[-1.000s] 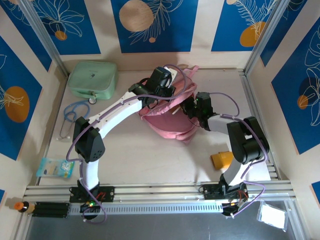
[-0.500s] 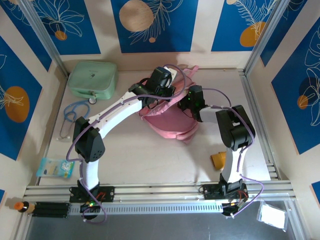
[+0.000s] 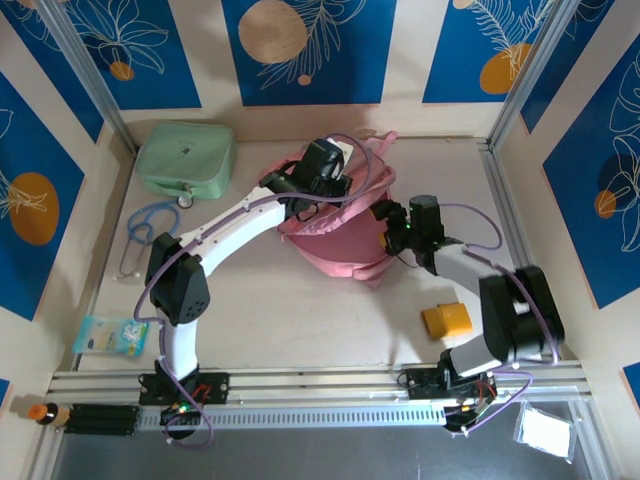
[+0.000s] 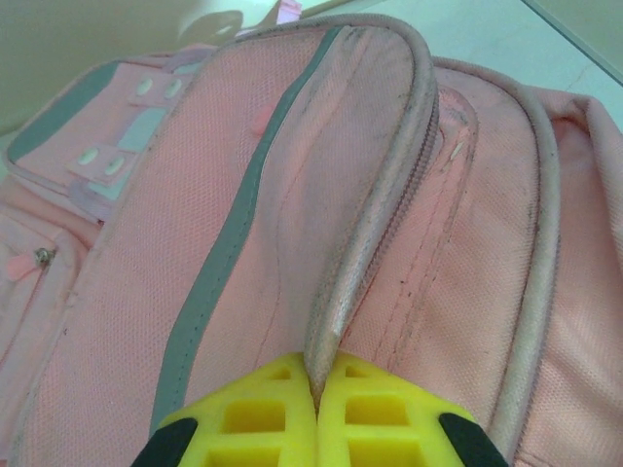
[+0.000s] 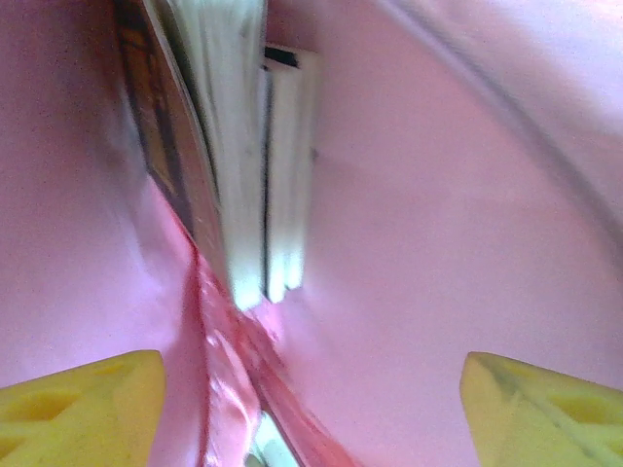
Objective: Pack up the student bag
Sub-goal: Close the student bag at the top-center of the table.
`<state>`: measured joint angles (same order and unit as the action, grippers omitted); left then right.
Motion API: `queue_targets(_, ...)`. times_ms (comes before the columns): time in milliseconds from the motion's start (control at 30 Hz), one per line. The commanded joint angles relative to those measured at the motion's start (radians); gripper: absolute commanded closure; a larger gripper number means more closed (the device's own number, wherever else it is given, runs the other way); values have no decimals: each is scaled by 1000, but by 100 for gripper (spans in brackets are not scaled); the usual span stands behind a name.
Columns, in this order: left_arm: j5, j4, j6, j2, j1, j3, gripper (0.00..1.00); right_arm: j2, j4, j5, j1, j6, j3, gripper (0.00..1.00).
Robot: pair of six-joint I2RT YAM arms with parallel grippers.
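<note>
Bag (image 3: 335,240) lies mid-table, mouth facing right arm. Left gripper (image 4: 316,394) pinches flap edge (image 4: 375,224), lifting mouth open. Right gripper (image 5: 311,404) spread wide inside bag, nothing between fingers. Books (image 5: 243,146) stand on edge ahead, against lining. Likely step: leave load seated, back out. To do well: draw right arm straight out along mouth, fingers off lining fold. Left holds flap high and taut until right clears, else flap sags onto wrist.
</note>
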<state>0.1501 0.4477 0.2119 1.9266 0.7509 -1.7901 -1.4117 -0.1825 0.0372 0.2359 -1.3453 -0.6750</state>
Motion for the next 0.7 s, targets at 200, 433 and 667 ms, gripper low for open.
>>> queue_targets(200,-107,-81,117,-28,-18,72,60,353,528,-394,40,179,51,22)
queue_targets(433,-210,-183,303,-136,-132,331,25,420,529,-410,77,253,48,19)
queue_targets(667,-285,-335,551,-211,-313,671,24,308,521,-337,89,277,5,19)
